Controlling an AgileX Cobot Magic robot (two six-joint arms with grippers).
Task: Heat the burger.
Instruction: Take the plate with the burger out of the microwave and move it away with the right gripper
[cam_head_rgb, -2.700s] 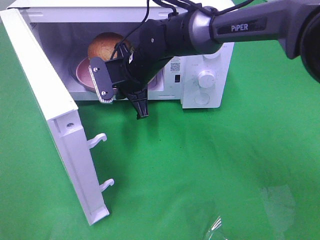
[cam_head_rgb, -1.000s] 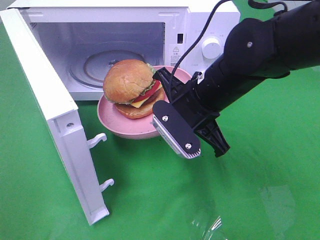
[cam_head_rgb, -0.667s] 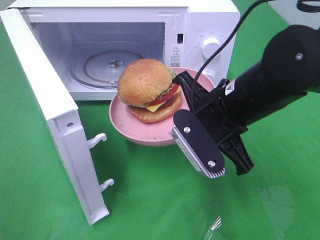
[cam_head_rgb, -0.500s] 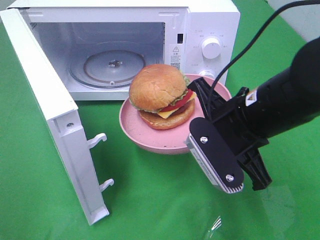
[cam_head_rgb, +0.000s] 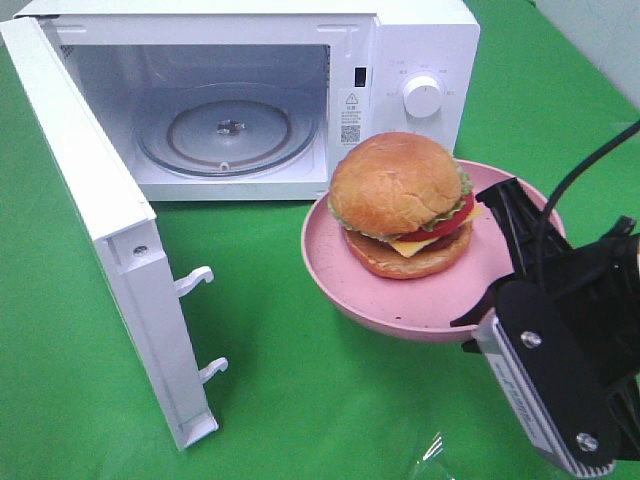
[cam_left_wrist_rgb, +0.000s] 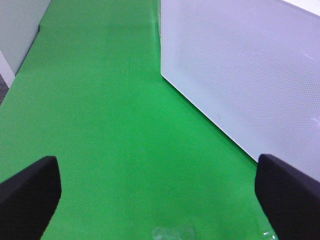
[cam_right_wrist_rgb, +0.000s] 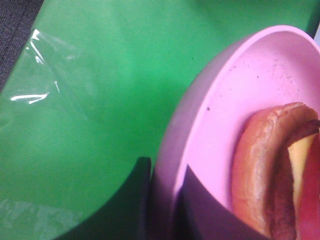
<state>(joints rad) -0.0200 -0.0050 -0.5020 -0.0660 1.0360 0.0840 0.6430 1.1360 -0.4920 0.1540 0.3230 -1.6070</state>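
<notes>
my right fingers (cam_right_wrist_rgb: 160, 205) run out of the wrist picture, tips blurred at the plate's rim. the burger (cam_right_wrist_rgb: 280, 175) is cut by that edge too. in the high view my arm covers the plate (cam_head_rgb: 400, 310) rim. my left fingers (cam_left_wrist_rgb: 30, 192) show only as dark blurred corners.

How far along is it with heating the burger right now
Done: the burger on its pink plate has been taken out of the microwave; the turntable is bare and the door stands open. In hand: the right gripper holds the plate's rim, carrying it away from the microwave. Left: setting the plate down on the green cloth, probably closing the door. The left gripper is open and idle.
</notes>
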